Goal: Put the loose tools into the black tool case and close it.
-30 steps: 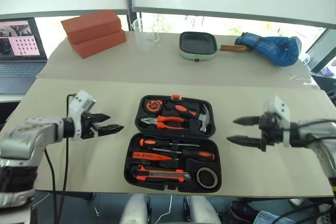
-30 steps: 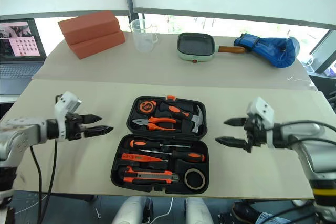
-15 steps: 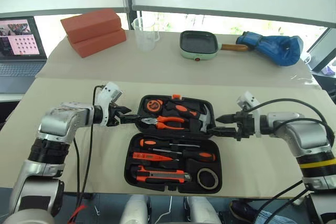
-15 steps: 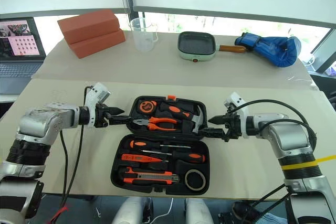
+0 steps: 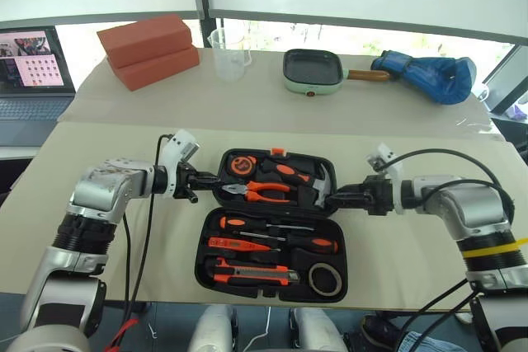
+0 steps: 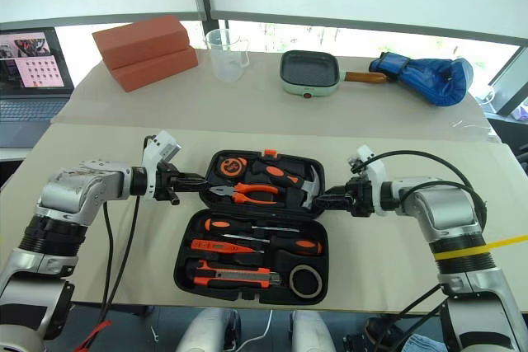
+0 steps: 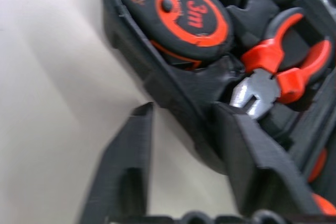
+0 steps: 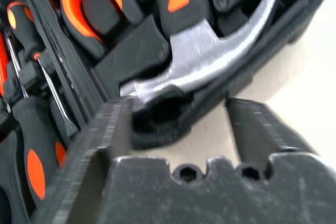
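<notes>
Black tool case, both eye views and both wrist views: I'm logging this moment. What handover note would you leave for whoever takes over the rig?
Left gripper: open, fingers either side of the far half's left wall, not clamped.
Right gripper: open, straddling the far half's right corner beside the steel hammer.
Black plastic hinged tool case: lying open on the table.
Near half holds the orange-and-black utility knife, two orange-black-handled screwdrivers, slim orange tool and dark tape roll.
Done: loose tools appear seated.
Left: grip the far half, fold it over, latch.
</notes>
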Robot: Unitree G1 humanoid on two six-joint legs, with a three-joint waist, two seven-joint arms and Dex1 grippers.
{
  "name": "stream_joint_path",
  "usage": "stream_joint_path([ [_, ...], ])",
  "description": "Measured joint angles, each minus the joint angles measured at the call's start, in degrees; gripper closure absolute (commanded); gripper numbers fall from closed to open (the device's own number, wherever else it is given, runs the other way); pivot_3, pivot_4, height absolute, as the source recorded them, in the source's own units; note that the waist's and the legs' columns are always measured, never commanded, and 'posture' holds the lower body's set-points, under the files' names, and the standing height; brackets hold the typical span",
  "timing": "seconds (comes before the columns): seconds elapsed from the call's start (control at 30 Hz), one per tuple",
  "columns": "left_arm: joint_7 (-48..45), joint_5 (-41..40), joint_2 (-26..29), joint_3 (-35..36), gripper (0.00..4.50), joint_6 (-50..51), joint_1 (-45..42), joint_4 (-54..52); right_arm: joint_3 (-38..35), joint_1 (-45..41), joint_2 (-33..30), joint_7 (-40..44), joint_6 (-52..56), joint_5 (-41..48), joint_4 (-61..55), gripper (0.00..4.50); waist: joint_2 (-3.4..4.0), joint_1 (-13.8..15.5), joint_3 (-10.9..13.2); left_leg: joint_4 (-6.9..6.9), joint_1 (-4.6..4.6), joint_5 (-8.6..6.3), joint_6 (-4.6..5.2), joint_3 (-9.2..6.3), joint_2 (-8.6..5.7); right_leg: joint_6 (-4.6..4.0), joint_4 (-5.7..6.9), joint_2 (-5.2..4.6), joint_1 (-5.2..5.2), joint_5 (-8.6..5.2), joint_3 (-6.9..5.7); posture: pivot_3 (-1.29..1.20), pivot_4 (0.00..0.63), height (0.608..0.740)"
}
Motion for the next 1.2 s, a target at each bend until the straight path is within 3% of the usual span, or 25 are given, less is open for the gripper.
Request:
stream_joint_path([
  [0.13, 0.16, 0.00, 0.04, 0.85, 4.50, 0.21, 0.61, -0.12, -0.40, -0.39, 0.11, -0.06, 0.60, 0.10, 0.09, 4.19, 0.00, -0.11, -0.02, 0.00, 0.11, 0.01, -0.02, -0.02, 0.03, -0.01, 0.03, 0.04, 0.09, 0.00, 0.00, 0.00, 0.150, 0.740],
  [0.2, 0.39, 0.01, 0.07, 1.29, 4.50, 0.44, 0.91, -0.42, -0.88, -0.38, 0.63, -0.25, 1.14, 0.26, 0.03, 4.48, 0.00, -0.28, -0.02, 0.00, 0.13, 0.05, -0.05, -0.04, 0.02, -0.03, 0.04, 0.03, 0.10, 0.05, 0.01, 0.00, 0.150, 0.740],
  [0.57, 3.42, -2.79, -2.18, 9.80, 4.50, 0.87, 7.80, -8.91, -7.96, 4.26, 3.66, -7.91, 2.20, 1.32, -9.54, 4.48, 0.01, -0.60, -0.01, -0.01, -0.33, 0.11, -0.03, -0.30, 0.01, 0.02, -0.02, -0.03, -0.26, 0.16, 0.01, 0.00, 0.150, 0.740],
  [0.77, 9.08, -1.10, -6.98, 13.43, 4.50, -7.86, 12.77, -14.34, -12.93, 7.02, 7.68, -15.08, -1.47, 0.56, -16.81, 4.48, 0.01, -0.33, 0.00, -0.01, -0.42, 0.10, -0.03, -0.33, 0.00, 0.04, -0.05, -0.05, -0.33, 0.17, 0.00, 0.00, 0.150, 0.740],
  [1.2, 21.04, 16.86, -13.56, 7.84, 4.50, -38.88, 20.51, -17.00, -6.02, 17.17, 7.72, -21.51, -43.66, -21.57, -14.15, 4.48, 0.02, 0.06, 0.00, -0.02, -0.39, 0.11, -0.02, -0.18, -0.03, 0.07, -0.14, -0.07, -0.26, 0.20, -0.01, 0.00, 0.150, 0.740],
])
